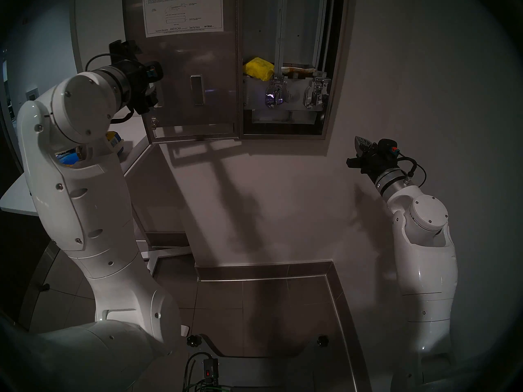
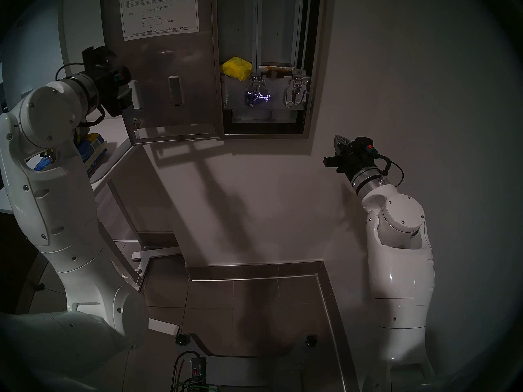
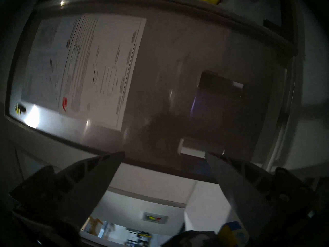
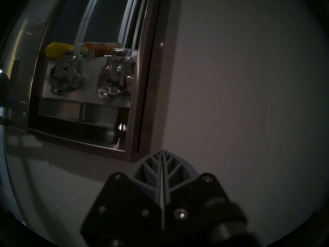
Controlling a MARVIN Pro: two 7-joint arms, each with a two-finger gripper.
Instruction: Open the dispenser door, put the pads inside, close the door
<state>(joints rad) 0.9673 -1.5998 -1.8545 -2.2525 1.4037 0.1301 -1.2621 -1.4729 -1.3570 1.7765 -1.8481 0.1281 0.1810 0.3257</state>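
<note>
The dispenser door (image 1: pixel 184 71) stands swung out to the left, showing its back and a white instruction sheet (image 3: pixel 85 63). Inside the open dispenser (image 1: pixel 338 71), a yellow pad (image 1: pixel 259 68) lies above the left chrome lever. A white pad with orange print (image 1: pixel 297 69) lies above the right lever. My left gripper (image 3: pixel 164 153) is open and empty at the door's free left edge, and that edge runs between its fingertips. My right gripper (image 4: pixel 162 150) is shut on nothing, low and to the right of the dispenser, close to the wall.
A white table (image 2: pixel 113 156) at the left, behind my left arm, carries a blue plastic bag (image 2: pixel 93 151). A pale wall (image 1: pixel 283 199) runs below the dispenser down to a steel baseboard (image 1: pixel 263 269) and tiled floor. Cables lie on my base (image 1: pixel 209 368).
</note>
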